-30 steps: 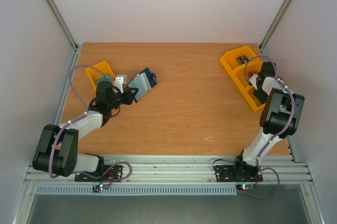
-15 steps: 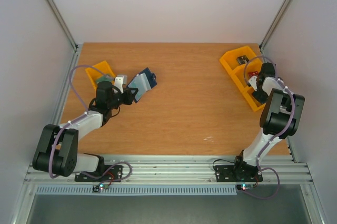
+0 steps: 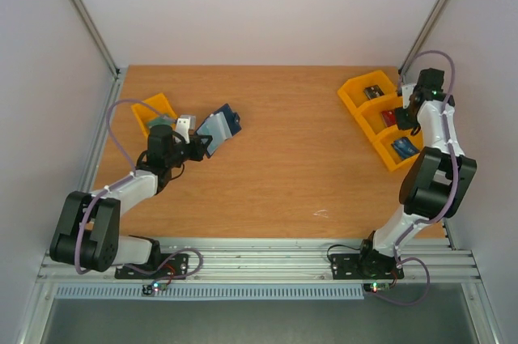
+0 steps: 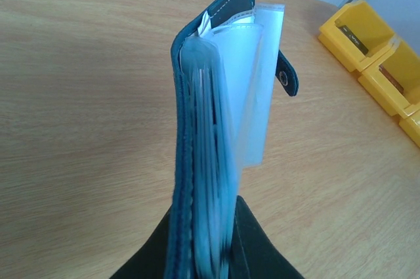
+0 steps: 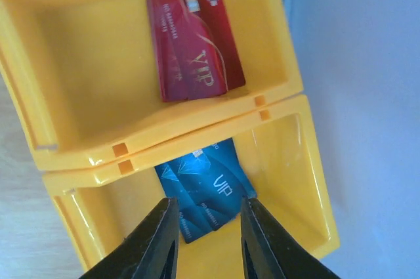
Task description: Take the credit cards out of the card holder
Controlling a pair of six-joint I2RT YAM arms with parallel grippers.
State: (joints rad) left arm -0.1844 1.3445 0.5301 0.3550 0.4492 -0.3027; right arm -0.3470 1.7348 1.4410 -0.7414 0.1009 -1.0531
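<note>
Yellow bins (image 5: 85, 62): we see red VIP card (image 5: 194, 42), blue VIP card (image 5: 200, 190), separately;
Right gripper (image 5: 210, 243): narrow, empty;
Left gripper (image 3: 204, 144): holding card holder (image 4: 210, 115)

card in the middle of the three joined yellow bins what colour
Dark red card with pale VIP lettering; best in the right wrist view.

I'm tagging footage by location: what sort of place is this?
Probably a robot lab test cell: a wooden table boxed in by plain white panels, an aluminium rail carrying two bolted arms, and yellow bins.
</note>
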